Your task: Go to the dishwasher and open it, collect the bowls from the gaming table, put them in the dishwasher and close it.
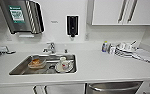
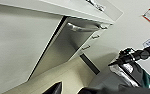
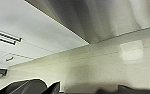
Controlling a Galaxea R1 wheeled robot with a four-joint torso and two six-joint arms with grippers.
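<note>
The dishwasher (image 1: 114, 87) sits under the counter just below me and to the right, its brushed steel front shut and its bar handle across the top. In the left wrist view the dishwasher (image 2: 73, 37) is seen from low down beside white cabinet doors, with a dark part of my left gripper (image 2: 54, 89) well short of it. The steel dishwasher front (image 3: 103, 17) looms close above a dark part of my right gripper (image 3: 53, 88) in the right wrist view. The bowls and the gaming table are out of view.
A steel sink (image 1: 18, 70) with a faucet (image 1: 51, 47) holds dirty dishes. A drying rack (image 1: 126, 50) with crockery stands at the counter's right. Wall cabinets (image 1: 123, 11), a towel dispenser (image 1: 21, 15) and a soap dispenser (image 1: 72, 25) hang above.
</note>
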